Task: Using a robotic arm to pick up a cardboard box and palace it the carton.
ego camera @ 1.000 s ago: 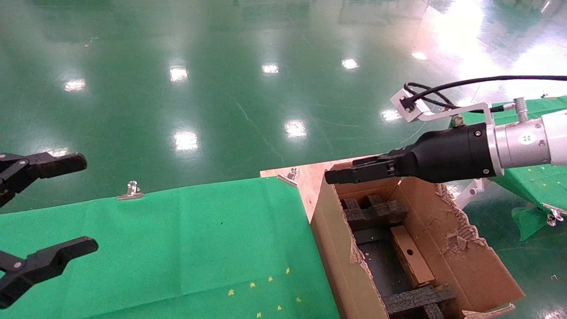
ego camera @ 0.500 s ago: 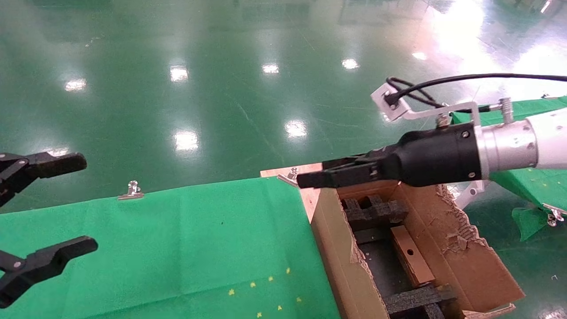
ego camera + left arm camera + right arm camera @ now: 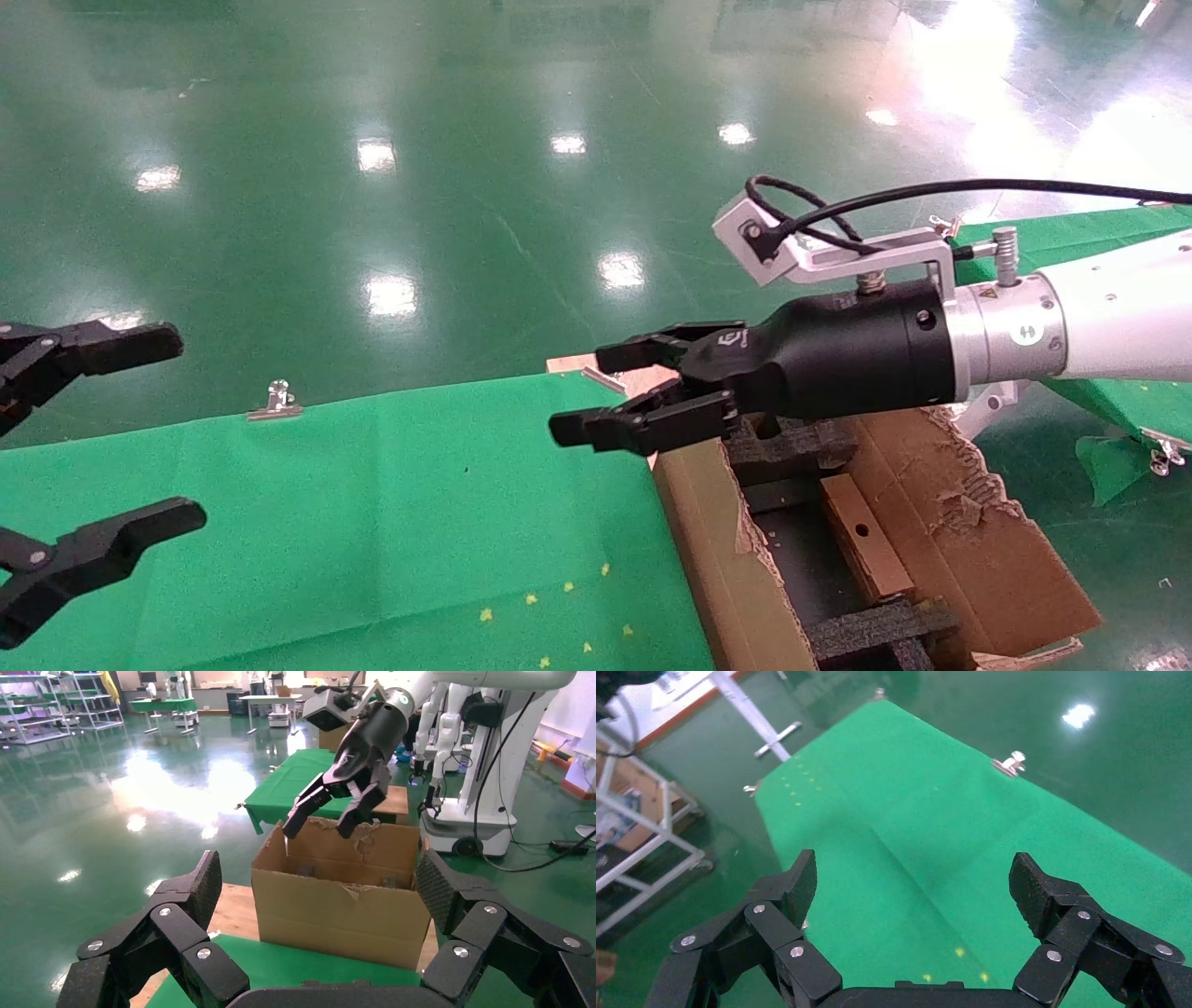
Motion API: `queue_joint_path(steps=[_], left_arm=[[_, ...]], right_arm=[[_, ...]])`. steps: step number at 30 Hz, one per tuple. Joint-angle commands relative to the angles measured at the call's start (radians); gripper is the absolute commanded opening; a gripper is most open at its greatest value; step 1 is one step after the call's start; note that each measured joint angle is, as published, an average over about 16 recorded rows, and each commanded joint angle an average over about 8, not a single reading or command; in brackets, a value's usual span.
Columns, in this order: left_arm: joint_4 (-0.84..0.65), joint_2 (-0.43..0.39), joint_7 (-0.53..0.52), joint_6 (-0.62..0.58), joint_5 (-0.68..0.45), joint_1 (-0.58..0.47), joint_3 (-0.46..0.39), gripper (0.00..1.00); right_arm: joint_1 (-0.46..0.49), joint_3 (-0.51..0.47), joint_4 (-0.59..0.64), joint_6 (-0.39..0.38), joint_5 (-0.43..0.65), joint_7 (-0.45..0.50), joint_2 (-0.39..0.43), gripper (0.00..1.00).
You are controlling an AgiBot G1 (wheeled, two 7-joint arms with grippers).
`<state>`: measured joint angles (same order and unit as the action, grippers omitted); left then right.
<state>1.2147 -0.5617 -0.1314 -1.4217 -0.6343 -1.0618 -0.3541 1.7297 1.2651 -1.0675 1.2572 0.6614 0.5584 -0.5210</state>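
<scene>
The carton stands at the right end of the green table, with ragged flaps and black foam blocks inside. The small cardboard box lies inside it between the foam blocks, its round hole facing up. My right gripper is open and empty. It hovers above the carton's far left corner and the table edge. It also shows over the carton in the left wrist view. The right wrist view shows only green cloth between its fingers. My left gripper is open and parked at the far left.
The green cloth table carries metal clips on its far edge. A wooden board lies under the carton. A second green table stands at the right. Another robot base stands behind the carton in the left wrist view.
My right gripper has moved left from above the carton's far end to over the table edge. It has rolled, and its fingers now show spread apart. The left arm has not moved.
</scene>
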Motion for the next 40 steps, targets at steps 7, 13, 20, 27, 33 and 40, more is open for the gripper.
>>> queue_joint_path(steps=[7, 13, 20, 27, 33, 40], left_arm=[[0.000, 0.000, 0.000, 0.000, 0.000, 0.000, 0.000, 1.00], [0.000, 0.000, 0.000, 0.000, 0.000, 0.000, 0.000, 1.00], [0.000, 0.000, 0.000, 0.000, 0.000, 0.000, 0.000, 1.00], [0.000, 0.000, 0.000, 0.000, 0.000, 0.000, 0.000, 1.00], [0.000, 0.000, 0.000, 0.000, 0.000, 0.000, 0.000, 1.00], [0.000, 0.000, 0.000, 0.000, 0.000, 0.000, 0.000, 1.00]], right_arm=[[-0.138, -0.207, -0.046, 0.050, 0.015, -0.078, -0.019, 1.00], [-0.241, -0.362, -0.080, 0.088, 0.025, -0.136, -0.033, 1.00], [-0.360, -0.541, -0.119, 0.131, 0.038, -0.204, -0.050, 1.00], [-0.481, -0.723, -0.159, 0.175, 0.051, -0.272, -0.066, 1.00], [-0.584, -0.878, -0.193, 0.212, 0.062, -0.330, -0.080, 1.00], [-0.661, -0.996, -0.218, 0.240, 0.069, -0.373, -0.091, 1.00]])
